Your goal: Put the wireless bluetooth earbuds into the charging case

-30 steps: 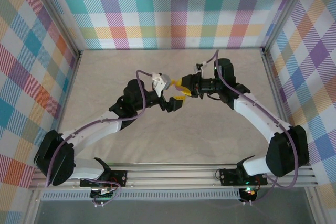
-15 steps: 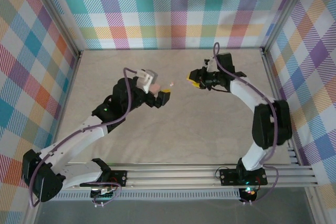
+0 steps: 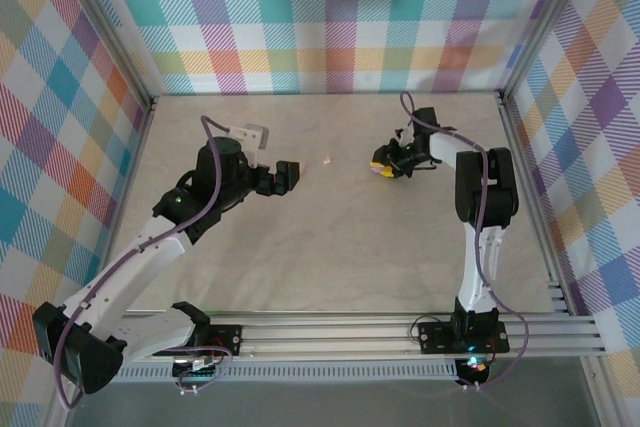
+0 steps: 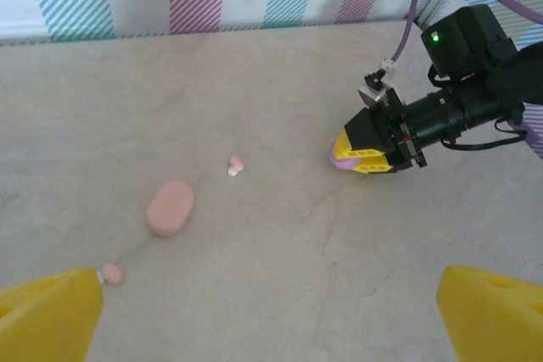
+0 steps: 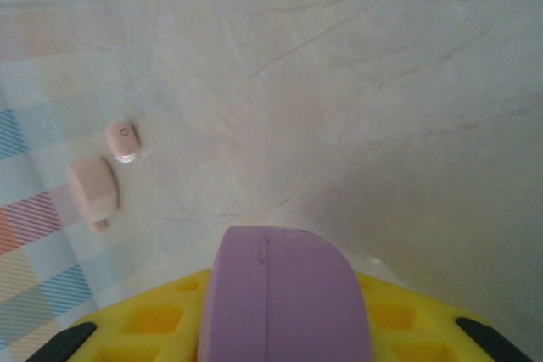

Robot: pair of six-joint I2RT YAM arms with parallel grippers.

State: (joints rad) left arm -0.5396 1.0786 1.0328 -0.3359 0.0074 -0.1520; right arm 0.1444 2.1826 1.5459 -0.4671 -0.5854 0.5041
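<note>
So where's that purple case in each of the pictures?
Top view: purple case, right of centre, pinched in the right arm's yellow fingers.
Left wrist view: case right of centre, poking from those fingers.
Right wrist view: case bottom centre, up close.
Shared landmark: the yellow fingers holding it.

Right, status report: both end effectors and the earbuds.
Left end effector open, empty. Right end effector shut on purple charging case. Two pink earbuds loose on table beside pink case. No obstruction seen.
</note>
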